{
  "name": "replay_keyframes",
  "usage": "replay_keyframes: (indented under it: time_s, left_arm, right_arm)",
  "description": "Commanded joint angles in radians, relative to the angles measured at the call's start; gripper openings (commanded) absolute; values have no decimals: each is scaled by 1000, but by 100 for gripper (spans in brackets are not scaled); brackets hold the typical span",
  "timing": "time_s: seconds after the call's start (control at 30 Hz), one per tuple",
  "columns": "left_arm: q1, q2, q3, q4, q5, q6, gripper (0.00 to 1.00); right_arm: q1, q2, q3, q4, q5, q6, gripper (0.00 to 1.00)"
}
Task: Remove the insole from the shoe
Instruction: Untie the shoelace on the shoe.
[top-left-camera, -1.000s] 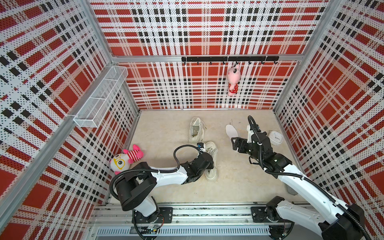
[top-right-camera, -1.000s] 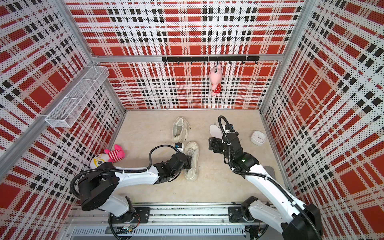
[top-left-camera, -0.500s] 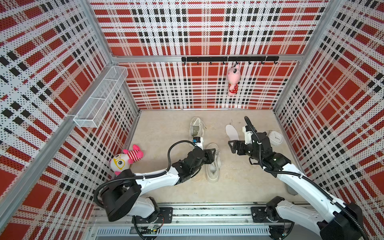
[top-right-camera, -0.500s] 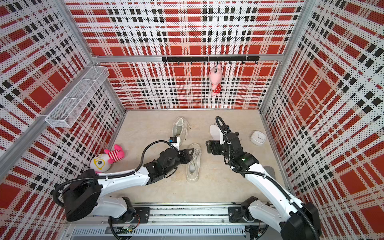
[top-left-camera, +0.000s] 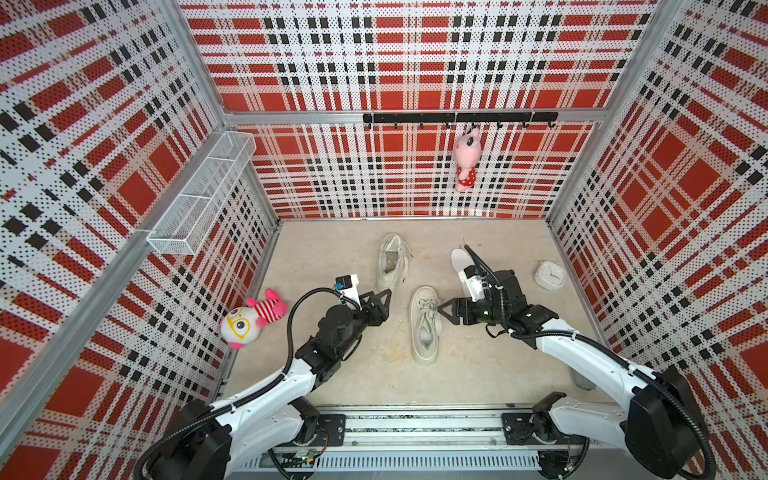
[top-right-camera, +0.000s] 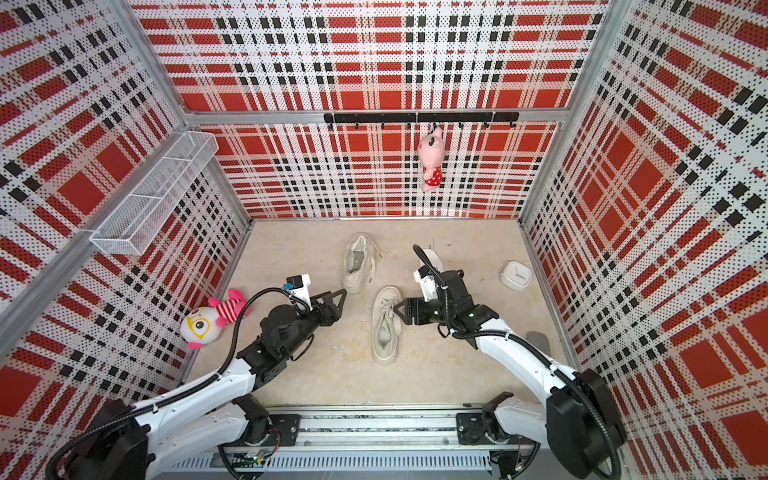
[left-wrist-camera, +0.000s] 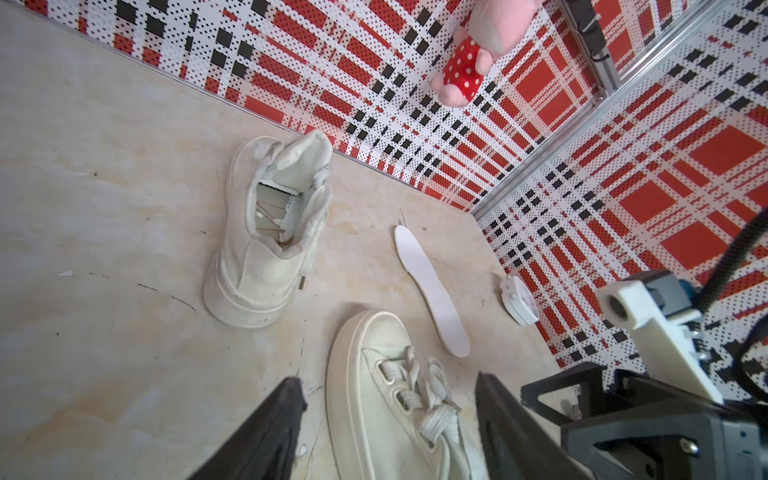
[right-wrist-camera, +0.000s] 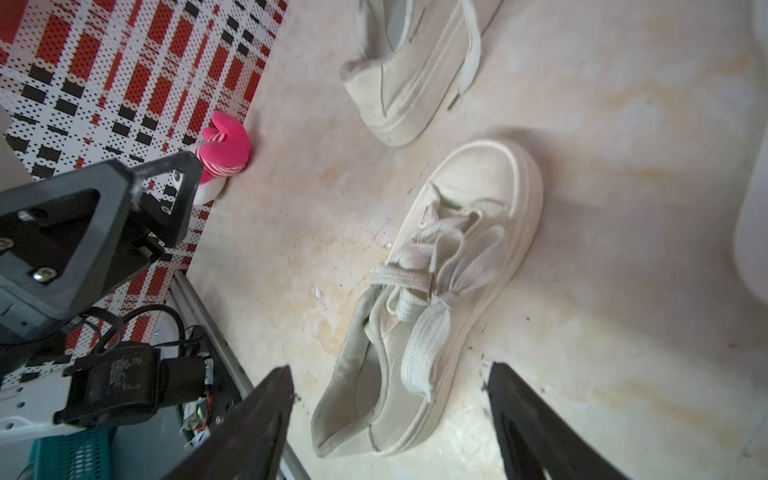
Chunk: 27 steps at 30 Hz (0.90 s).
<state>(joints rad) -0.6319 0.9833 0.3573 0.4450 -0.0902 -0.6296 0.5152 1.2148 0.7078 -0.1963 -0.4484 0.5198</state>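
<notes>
Cream laced shoe (top-left-camera: 424, 324) between left end effector (top-left-camera: 385, 305) and right end effector (top-left-camera: 444, 313) (both released, jaws apart).

I have my right gripper (top-right-camera: 398, 311) with its tips at the side of the laced shoe (top-right-camera: 385, 332). My left gripper (top-right-camera: 337, 305) faces it from the other side, jaws parted, holding nothing. Just past that gripper lies the second shoe (top-right-camera: 358, 266). The insole (top-right-camera: 434, 258) lies close beside the right gripper, half hidden
</notes>
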Motion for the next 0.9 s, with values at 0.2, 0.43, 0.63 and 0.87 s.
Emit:
replay_keyframes:
  time_s: [0.2,0.43,0.63,0.87]
  left_arm:
    - [6,36,-31,100,93,24,71]
    - [2,81,-2,113,116,33,71]
    - [-5,96,6,113,121,36,71]
    - [-6,96,9,113,116,42,71]
  right_arm:
    - [16,91,-85,177,-82,97,68]
    - [16,159,-131,279,-105,124,54]
    - [16,182,-140,328,-118,137,39]
    - [16,172,-132,320,-117,137,12]
